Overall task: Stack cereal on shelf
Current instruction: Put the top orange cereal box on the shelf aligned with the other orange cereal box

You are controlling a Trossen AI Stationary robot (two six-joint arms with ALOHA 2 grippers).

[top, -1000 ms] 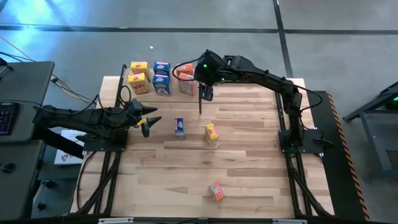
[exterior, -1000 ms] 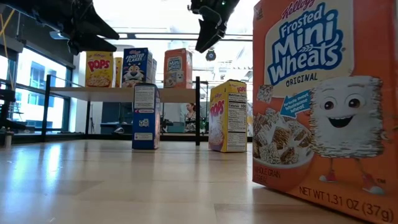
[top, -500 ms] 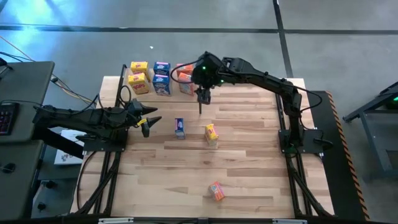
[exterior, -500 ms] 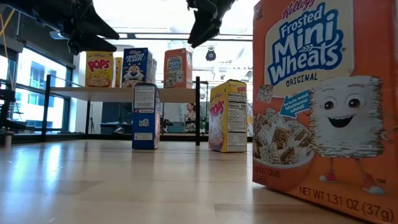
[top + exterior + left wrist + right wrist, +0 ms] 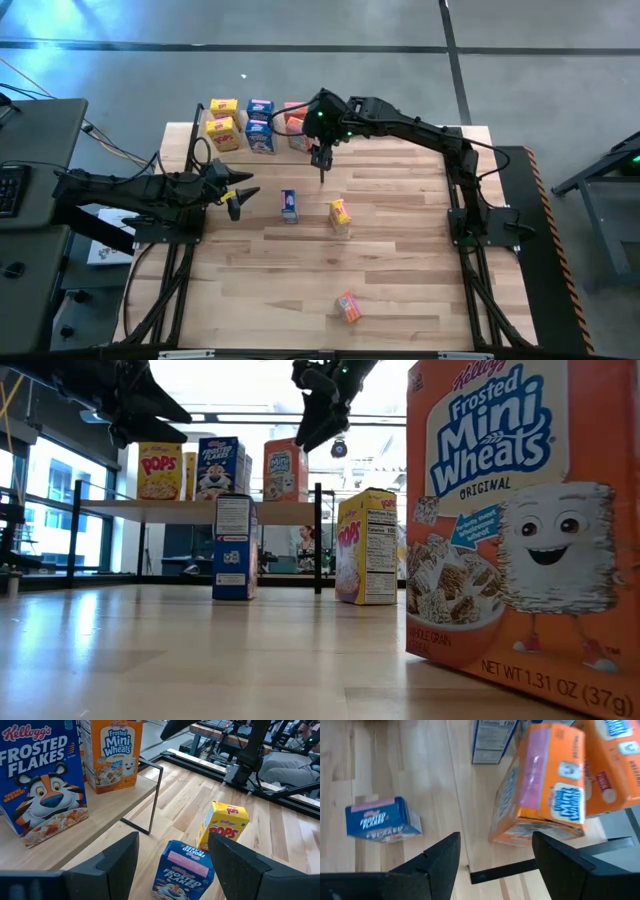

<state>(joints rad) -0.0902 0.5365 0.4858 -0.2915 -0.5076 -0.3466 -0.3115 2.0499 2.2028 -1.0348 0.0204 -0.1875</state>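
Observation:
The shelf (image 5: 255, 125) stands at the table's far left and carries several cereal boxes upright on their bases: yellow (image 5: 223, 132), blue (image 5: 262, 135) and orange (image 5: 298, 135). Three more stand on the tabletop: a blue box (image 5: 289, 205), a yellow box (image 5: 340, 216) and an orange box (image 5: 348, 307) near the near edge. My right gripper (image 5: 322, 153) hovers open above the shelf's right end, over an orange box (image 5: 545, 785), touching nothing. My left gripper (image 5: 240, 195) waits open left of the blue box (image 5: 182, 870) on the table.
The shelf's thin black posts (image 5: 157, 800) stand at its right end, close under my right gripper. The orange box (image 5: 510, 520) near the near edge fills the right of the low view. Bare tabletop (image 5: 400, 260) lies between the loose boxes and the right arm's base.
My right gripper has moved a little toward the table's left, from beside the shelf's right end to above the orange boxes there. It has stayed open. No box has moved.

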